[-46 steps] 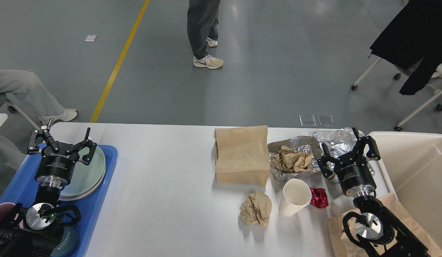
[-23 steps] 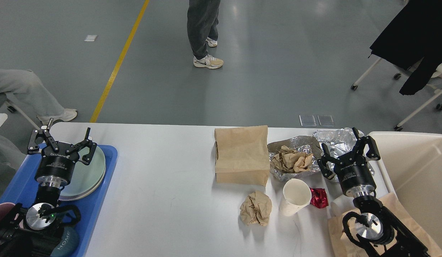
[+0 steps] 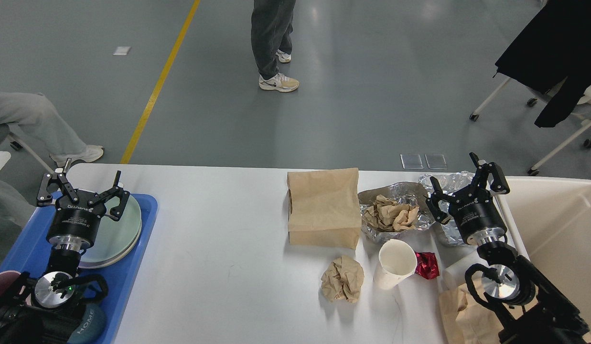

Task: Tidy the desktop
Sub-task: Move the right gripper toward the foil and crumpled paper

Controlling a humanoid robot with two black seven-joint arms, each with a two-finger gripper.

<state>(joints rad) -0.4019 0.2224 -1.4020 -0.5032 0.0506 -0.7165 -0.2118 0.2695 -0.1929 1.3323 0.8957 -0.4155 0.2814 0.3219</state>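
Note:
The white desktop (image 3: 219,239) carries litter at its right half: a brown paper bag (image 3: 324,208), a crumpled brown paper ball (image 3: 343,278), a white paper cup (image 3: 395,263) standing upright, a red foil wrapper (image 3: 427,265), and crumpled foil (image 3: 395,210) holding brown paper. My right gripper (image 3: 462,184) is open and empty, raised over a second foil sheet (image 3: 448,184) at the right end. My left gripper (image 3: 81,187) is open and empty above the plates (image 3: 118,229) in the blue tray (image 3: 133,267).
A cream bin (image 3: 558,229) stands at the right edge of the table. A flat brown paper (image 3: 460,310) and a white roll (image 3: 460,272) lie under my right arm. A person stands beyond the table; chairs stand at far right.
My right gripper has risen and moved back and slightly right, toward the bin's rim. The left arm and the litter have not moved.

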